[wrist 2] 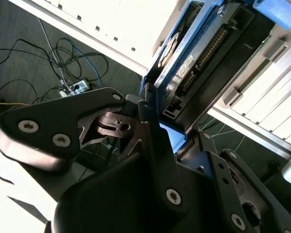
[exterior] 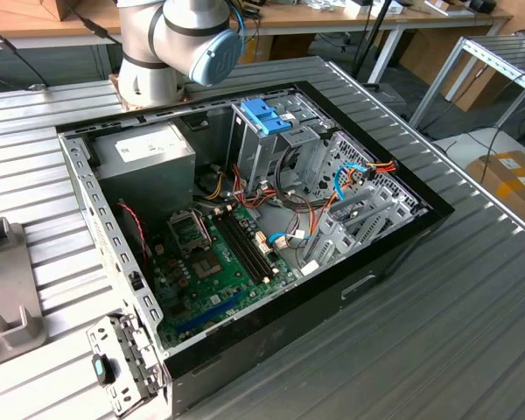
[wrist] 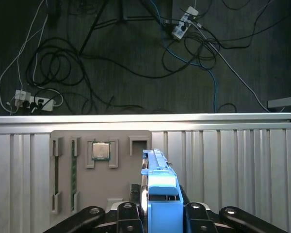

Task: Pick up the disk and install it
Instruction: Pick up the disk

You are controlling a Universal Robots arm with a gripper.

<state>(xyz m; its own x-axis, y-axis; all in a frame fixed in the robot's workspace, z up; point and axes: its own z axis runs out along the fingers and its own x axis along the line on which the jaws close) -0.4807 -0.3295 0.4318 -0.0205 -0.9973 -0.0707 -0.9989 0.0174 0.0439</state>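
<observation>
In both wrist views my gripper (wrist: 160,208) (wrist 2: 177,141) is shut on the disk (wrist: 157,177) (wrist 2: 194,58), a flat grey drive with bright blue rails along its edges. The disk is held edge-on and juts out past the black fingers (wrist 2: 153,131), with its connector row and label side showing in the second wrist view. It hangs above the ribbed metal table (wrist: 223,165), close to the table's edge. In the exterior view, the open computer case (exterior: 245,227) lies on its side.
A grey fixture plate (wrist: 101,167) (exterior: 4,289) holding a processor chip (wrist: 101,151) lies on the table below the disk. The case holds a tall metal cage with a blue bracket (exterior: 267,114), a power-supply box (exterior: 149,157) and the motherboard (exterior: 219,262). Cables (wrist: 136,58) lie on the floor beyond the table.
</observation>
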